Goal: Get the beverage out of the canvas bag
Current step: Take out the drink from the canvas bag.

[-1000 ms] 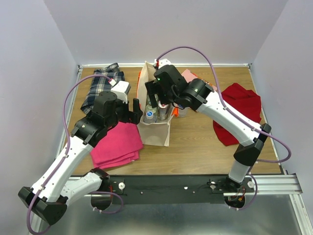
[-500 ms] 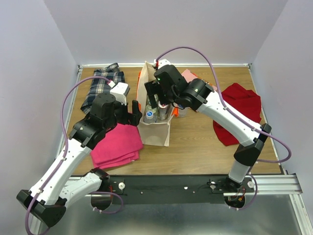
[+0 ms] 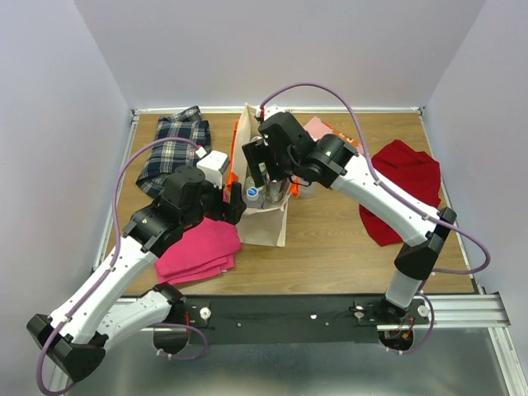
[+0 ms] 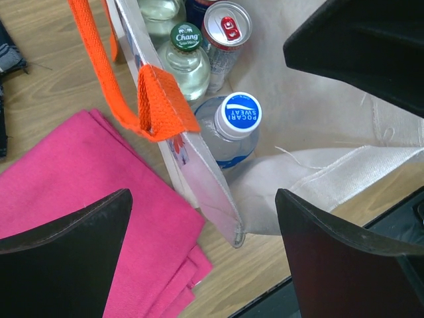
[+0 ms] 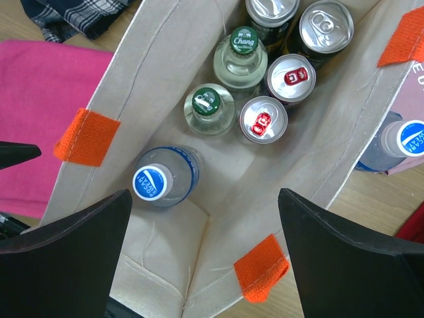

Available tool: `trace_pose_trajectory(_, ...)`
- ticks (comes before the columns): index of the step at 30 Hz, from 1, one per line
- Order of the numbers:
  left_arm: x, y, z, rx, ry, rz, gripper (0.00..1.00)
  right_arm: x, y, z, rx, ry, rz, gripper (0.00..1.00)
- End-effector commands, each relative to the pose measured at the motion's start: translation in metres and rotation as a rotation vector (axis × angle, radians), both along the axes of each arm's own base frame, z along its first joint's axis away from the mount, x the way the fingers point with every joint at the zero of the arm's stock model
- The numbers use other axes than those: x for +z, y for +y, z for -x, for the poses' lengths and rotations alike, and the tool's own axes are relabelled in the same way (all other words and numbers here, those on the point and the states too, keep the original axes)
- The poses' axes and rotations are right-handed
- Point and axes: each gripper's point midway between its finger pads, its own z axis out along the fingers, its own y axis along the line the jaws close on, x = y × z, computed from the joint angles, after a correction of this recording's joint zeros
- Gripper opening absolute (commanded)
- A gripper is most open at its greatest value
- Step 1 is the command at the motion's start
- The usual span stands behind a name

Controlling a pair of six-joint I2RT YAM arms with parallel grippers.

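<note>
A folded pink cloth is seen beneath the outer finger of the left gripper; its jaws are spread fully and nothing is grasped. The long wall of the canvas bag, with an orange handle hanging over it, is straddled between the two fingers. Just beyond the fingertips, on the inner side of that wall, a blue-capped bottle is stood upright in the bag, its long axis pointed up at the fingers; past it, green-capped bottles and cans are packed together.

The right gripper is held over the bag's open mouth, likewise spread wide and empty; from its fingers the blue-capped bottle is found just ahead of one fingertip, off-centre toward the side wall, so a small sideways shift is judged necessary before the cap can be bracketed. The right arm is judged the better placed; its fingers are inside the mouth's outline, whereas the left's are parted by the wall.

A second blue-capped bottle is seen outside the bag; a red cloth lies well apart.
</note>
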Motion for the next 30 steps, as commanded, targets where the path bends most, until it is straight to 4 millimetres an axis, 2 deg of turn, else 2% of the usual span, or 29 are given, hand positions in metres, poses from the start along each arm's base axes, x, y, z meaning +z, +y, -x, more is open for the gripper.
trace_pose_trajectory(1, -0.007, -0.002, 0.011, -0.031, 0.014, 0.004, 0.99, -0.004, 0.009, 0.007, 0.045, 0.023, -0.017, 1.0)
trace_pose_trajectory(6, -0.012, -0.005, 0.014, -0.05, 0.023, -0.007, 0.97, -0.013, 0.017, 0.011, 0.077, 0.058, -0.025, 0.98)
trace_pose_trajectory(11, -0.008, -0.004, 0.014, -0.046, 0.008, -0.009, 0.96, -0.02, 0.021, 0.014, 0.1, 0.084, -0.012, 0.96)
trace_pose_trajectory(21, 0.005, 0.004, 0.003, 0.022, -0.04, -0.018, 0.96, -0.02, 0.027, 0.011, 0.113, 0.078, -0.024, 0.96)
trace_pose_trajectory(30, 0.013, 0.016, 0.003, 0.056, -0.068, -0.042, 0.96, -0.019, 0.028, 0.012, 0.119, 0.084, -0.024, 0.96)
